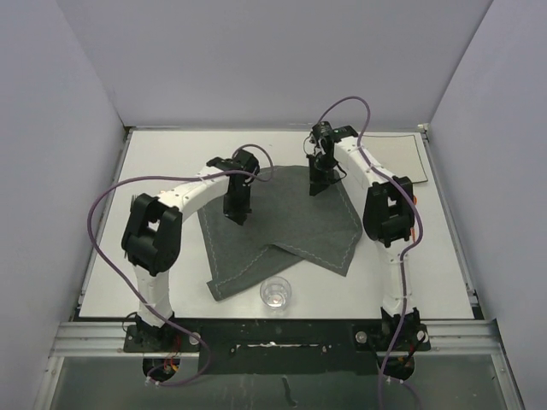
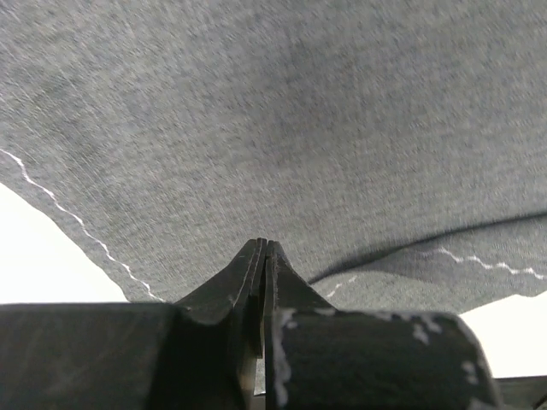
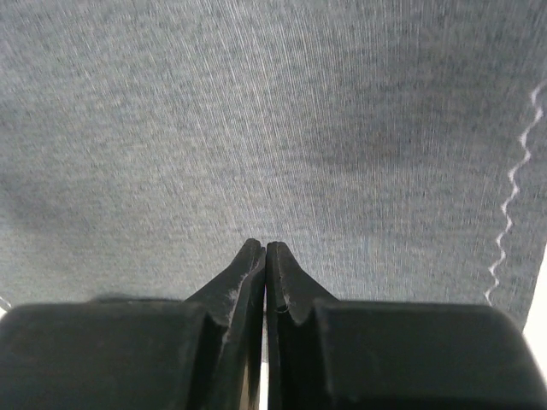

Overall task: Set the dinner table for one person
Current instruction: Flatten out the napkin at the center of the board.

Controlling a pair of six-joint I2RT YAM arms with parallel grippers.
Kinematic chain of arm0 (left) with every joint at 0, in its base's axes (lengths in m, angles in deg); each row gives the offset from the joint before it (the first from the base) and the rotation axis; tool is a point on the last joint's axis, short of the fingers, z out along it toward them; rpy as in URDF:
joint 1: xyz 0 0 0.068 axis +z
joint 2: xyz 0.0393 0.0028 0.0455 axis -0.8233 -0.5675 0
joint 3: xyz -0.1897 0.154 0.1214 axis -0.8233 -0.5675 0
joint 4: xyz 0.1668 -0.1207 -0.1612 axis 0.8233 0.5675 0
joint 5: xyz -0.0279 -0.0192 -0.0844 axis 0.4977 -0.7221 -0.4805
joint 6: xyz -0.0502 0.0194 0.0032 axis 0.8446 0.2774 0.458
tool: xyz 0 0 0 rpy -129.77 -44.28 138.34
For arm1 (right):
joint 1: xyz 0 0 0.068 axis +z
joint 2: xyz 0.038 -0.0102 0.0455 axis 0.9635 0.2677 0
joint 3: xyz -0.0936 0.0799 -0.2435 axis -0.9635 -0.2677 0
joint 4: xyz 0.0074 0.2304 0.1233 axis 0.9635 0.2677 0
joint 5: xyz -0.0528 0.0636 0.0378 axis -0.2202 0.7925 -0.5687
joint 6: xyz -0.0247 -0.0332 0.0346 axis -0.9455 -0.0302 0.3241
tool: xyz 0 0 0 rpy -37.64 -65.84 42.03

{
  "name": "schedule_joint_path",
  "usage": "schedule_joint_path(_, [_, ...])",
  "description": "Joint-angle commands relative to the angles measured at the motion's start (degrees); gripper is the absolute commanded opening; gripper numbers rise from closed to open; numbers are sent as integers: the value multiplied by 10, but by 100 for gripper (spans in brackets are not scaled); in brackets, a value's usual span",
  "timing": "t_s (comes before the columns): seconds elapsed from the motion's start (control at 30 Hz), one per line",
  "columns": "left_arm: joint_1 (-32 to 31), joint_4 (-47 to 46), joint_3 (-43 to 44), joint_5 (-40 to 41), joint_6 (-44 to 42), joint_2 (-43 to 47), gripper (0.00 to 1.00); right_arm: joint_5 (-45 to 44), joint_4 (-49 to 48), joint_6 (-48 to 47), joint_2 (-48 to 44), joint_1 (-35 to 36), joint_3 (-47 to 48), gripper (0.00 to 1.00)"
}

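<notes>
1. Dinner table [image 1: 154,162]: flat white rectangle with a thin metal edge, under both arms, walls on three sides.
2. Placemat [image 1: 291,213]: dark grey woven cloth with a white zigzag hem stitch [image 2: 68,218]. It lies mid-table, rumpled, with the near-left flap folded over.
3. Left gripper [image 2: 263,244] and right gripper [image 3: 263,245]: fingers pressed together, tips at the cloth. Can't tell if cloth is nipped.
4. Clear round glass [image 1: 276,293] just beside the mat's near edge; bare tabletop to the left and far side.

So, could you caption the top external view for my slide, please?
Left end effector and right end effector are closed over the rumpled grey placemat on the dinner table.
</notes>
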Motion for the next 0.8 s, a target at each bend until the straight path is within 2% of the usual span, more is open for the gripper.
schedule_joint_path(0.0, [29, 18, 51, 17, 19, -35, 0, 15, -15, -7, 17, -4, 58, 0])
schedule_joint_path(0.5, [121, 60, 169, -15, 14, -182, 0, 45, -8, 6, 105, -6, 126, 0])
schedule_joint_path(0.63, [139, 87, 254, -22, 5, -245, 0, 56, -3, 14, 134, -12, 149, 0])
schedule_joint_path(0.77, [156, 119, 361, -29, -8, -325, 0, 107, -16, 42, 161, -28, 151, 0])
